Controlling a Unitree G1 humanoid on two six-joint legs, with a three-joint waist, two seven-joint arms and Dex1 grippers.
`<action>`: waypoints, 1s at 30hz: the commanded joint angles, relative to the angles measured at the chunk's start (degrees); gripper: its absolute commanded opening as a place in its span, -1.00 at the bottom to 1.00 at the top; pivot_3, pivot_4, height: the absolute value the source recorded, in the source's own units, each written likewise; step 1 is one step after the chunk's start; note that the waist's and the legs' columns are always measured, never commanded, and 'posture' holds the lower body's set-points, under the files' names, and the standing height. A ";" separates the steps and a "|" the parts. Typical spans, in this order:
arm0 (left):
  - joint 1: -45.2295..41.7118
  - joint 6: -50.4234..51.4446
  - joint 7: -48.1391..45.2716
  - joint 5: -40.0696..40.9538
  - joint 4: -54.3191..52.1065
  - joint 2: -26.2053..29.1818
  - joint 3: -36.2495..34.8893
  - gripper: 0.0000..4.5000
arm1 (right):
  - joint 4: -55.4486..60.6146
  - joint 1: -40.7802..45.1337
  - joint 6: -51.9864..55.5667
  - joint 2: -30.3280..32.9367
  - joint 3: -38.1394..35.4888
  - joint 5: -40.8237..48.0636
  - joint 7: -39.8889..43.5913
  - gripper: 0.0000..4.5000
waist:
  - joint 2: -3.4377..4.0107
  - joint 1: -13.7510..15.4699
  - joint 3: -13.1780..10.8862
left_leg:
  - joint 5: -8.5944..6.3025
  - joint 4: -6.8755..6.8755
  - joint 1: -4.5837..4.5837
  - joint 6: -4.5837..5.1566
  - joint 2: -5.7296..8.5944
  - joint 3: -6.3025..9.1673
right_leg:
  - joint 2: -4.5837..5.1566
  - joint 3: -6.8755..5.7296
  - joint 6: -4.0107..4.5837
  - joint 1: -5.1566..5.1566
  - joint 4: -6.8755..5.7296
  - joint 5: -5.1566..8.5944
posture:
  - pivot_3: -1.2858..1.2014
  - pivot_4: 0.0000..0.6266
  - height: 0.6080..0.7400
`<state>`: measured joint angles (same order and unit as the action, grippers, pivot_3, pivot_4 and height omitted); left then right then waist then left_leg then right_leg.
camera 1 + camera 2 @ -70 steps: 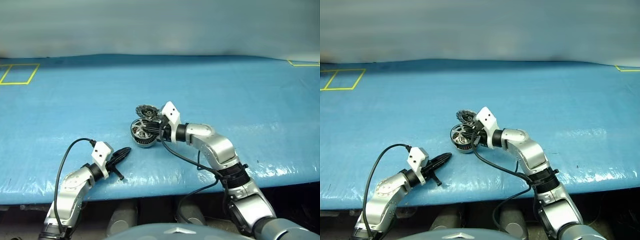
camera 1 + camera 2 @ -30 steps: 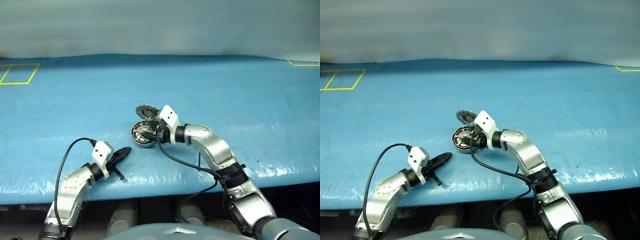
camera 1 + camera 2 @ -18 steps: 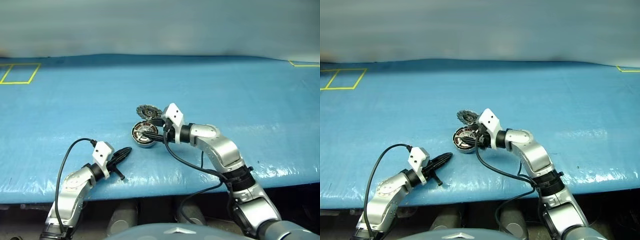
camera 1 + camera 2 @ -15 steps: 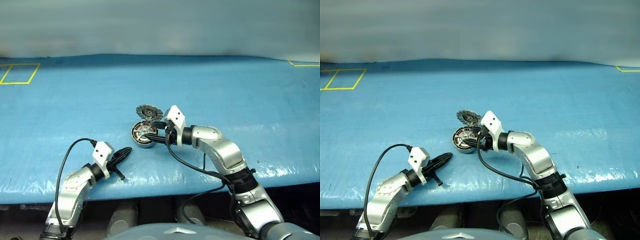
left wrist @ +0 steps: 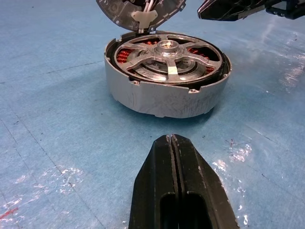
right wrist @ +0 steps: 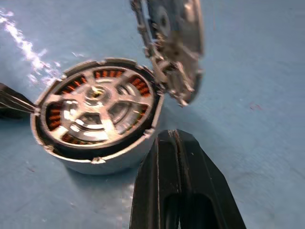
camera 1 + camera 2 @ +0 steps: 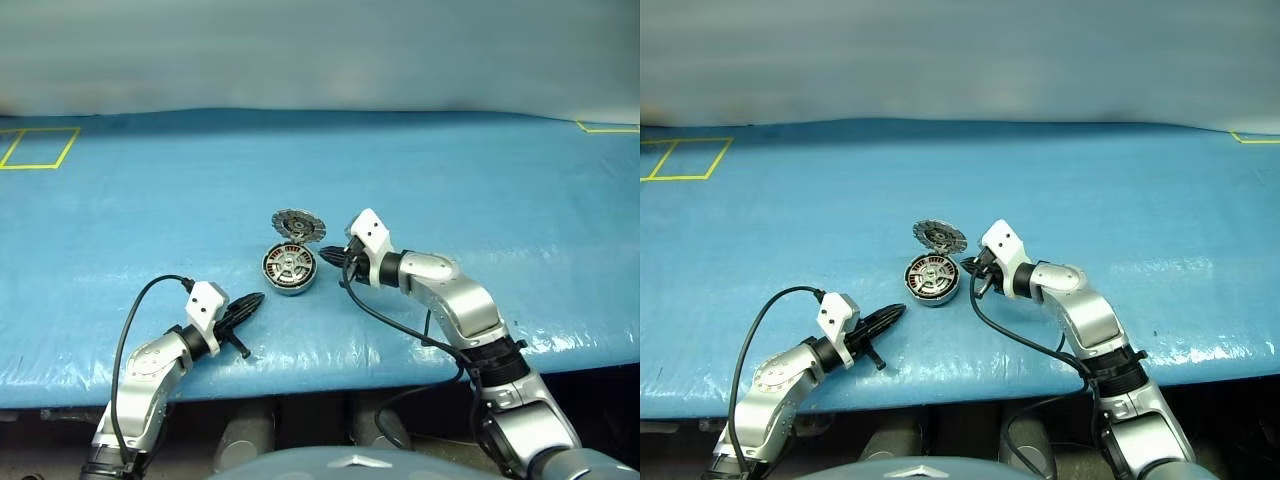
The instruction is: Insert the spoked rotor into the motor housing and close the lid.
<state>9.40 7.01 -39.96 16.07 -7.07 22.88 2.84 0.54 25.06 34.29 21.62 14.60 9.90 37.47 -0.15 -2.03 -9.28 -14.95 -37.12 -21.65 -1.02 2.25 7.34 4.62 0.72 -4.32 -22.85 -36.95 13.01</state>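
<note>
The motor housing (image 7: pixel 289 283) sits on the blue table, its copper windings showing in the left wrist view around the rim (image 5: pixel 167 93). The spoked rotor (image 5: pixel 169 53) lies flat inside it. The lid (image 7: pixel 297 224) stands open, hinged at the housing's far edge, inner face toward me. My right gripper (image 7: pixel 329 258) is shut and empty, just right of the housing, apart from it. My left gripper (image 7: pixel 252 299) is shut and empty, nearer the table's front edge, pointing at the housing.
The blue table (image 7: pixel 470 190) stretches wide on every side of the housing. Yellow tape marks lie at the far left (image 7: pixel 38 147) and far right (image 7: pixel 608 127). The table's front edge runs just below my left gripper.
My right gripper drew back to the right, off the housing, and shut. The rotor stays in the housing. The left arm has not moved.
</note>
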 commanded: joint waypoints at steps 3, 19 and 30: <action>0.31 -1.06 0.36 -0.04 -1.17 -0.36 -0.42 -1.00 | -11.98 8.00 -5.93 -2.37 -1.13 -6.72 -7.68 -0.99 | 0.00 -0.23 0.00 | 0.02 0.02 0.01 -0.01 -0.01 -0.02 | -0.01 0.01 0.02 -0.02 -0.01 -0.02 | 0.03 -0.52 1.00; 3.05 -1.21 1.06 0.82 -3.45 0.28 -2.45 -1.00 | -6.28 10.90 -4.73 -8.45 -3.27 7.03 9.65 -0.99 | 0.04 -0.06 -0.01 | 0.01 0.07 0.02 0.01 -0.06 -0.03 | -0.05 0.04 0.14 -0.05 0.02 -0.09 | 0.03 -0.52 1.00; 3.31 -0.85 1.01 0.80 -3.38 0.05 -2.38 -1.00 | -0.24 2.79 -1.78 -5.76 3.45 3.67 9.32 -0.99 | 0.04 -0.10 -0.01 | 0.02 0.05 0.02 -0.02 -0.08 -0.05 | -0.06 0.04 0.14 -0.06 0.00 -0.09 | 0.03 -0.52 1.00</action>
<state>12.68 6.91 -38.83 16.40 -8.04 22.88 0.86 -1.41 28.11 32.83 15.81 17.13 14.30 47.03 -0.11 -2.12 -9.30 -14.93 -37.07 -21.63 -1.03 2.17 7.29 4.56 0.77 -4.18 -22.90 -36.95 12.92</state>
